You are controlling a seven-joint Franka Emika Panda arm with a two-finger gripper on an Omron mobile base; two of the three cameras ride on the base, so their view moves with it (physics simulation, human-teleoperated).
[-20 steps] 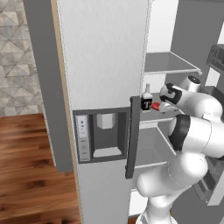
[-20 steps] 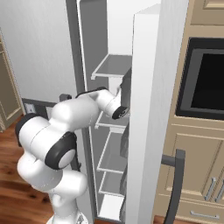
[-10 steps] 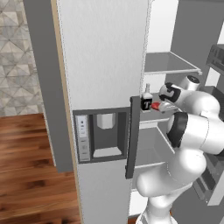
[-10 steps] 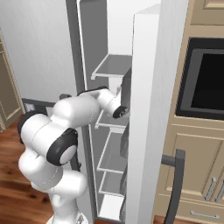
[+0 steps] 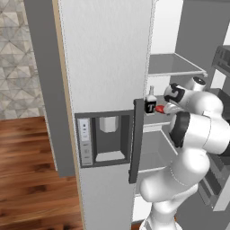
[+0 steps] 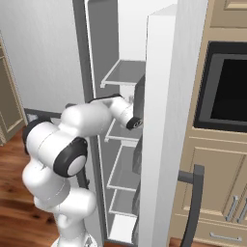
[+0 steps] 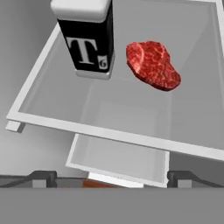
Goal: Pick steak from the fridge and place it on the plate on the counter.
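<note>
Steak (image 7: 153, 64) lies flat on a grey fridge shelf (image 7: 109, 131), ahead of the end effector (image 7: 111, 178) and slightly to its right in the hand view; a "T" bottle (image 7: 87, 39) stands just beside it; long axis runs diagonally; end effector's tips stand wide apart, empty.

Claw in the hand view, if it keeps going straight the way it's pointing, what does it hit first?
Probably the glass shelf, just short of the steak and beside the bottle; depth is hard to judge.
</note>
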